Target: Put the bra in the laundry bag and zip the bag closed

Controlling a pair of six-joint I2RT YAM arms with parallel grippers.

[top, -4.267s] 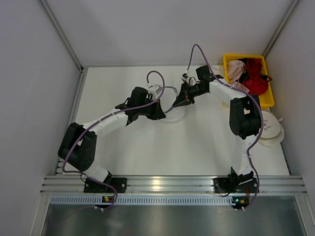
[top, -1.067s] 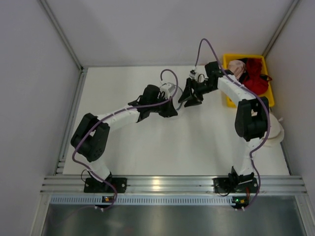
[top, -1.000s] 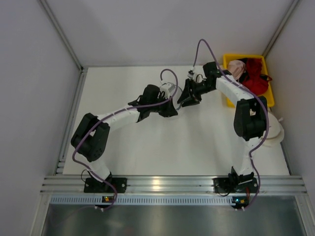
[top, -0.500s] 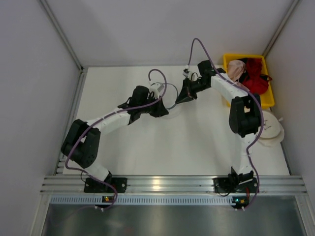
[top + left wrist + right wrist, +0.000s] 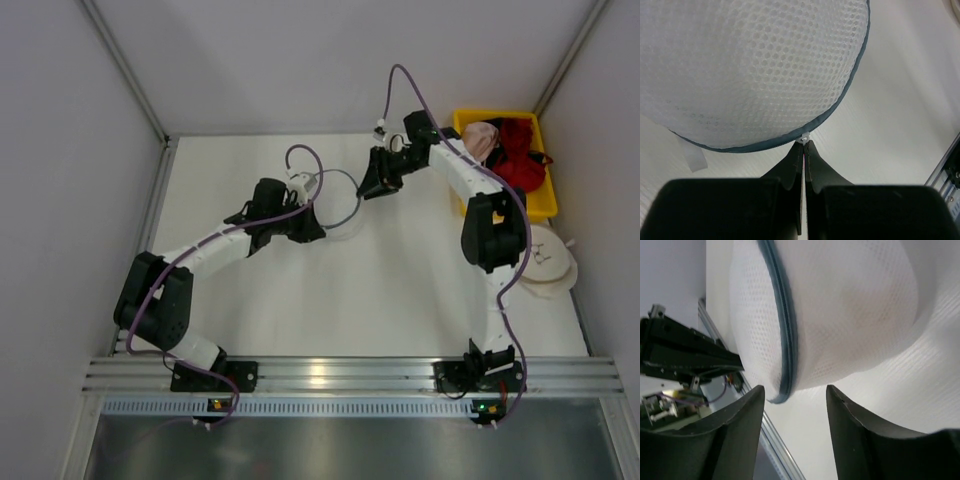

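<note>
The laundry bag point(image 5: 750, 65) is a bulging round pouch of white mesh with a dark blue zip rim, lying mid-table point(image 5: 342, 222). My left gripper point(image 5: 804, 143) is shut on the small white zipper pull point(image 5: 805, 137) at the rim, and it sits just left of the bag in the top view point(image 5: 316, 224). My right gripper point(image 5: 794, 392) is open, its fingertips just short of the bag's rim point(image 5: 782, 330) and touching nothing; from above it hovers at the bag's far right side point(image 5: 374, 188). The bra does not show on its own; the mesh hides what fills the bag.
A yellow bin point(image 5: 541, 205) at the back right holds a pink garment point(image 5: 480, 140) and a red garment point(image 5: 520, 160). A cream round pouch point(image 5: 548, 262) lies by the right wall. The aluminium rail point(image 5: 320, 375) runs along the near edge.
My left gripper has drawn leftward along the bag with the zipper pull. My right gripper's jaws have parted off the bag's rim, and it has shifted slightly back.
</note>
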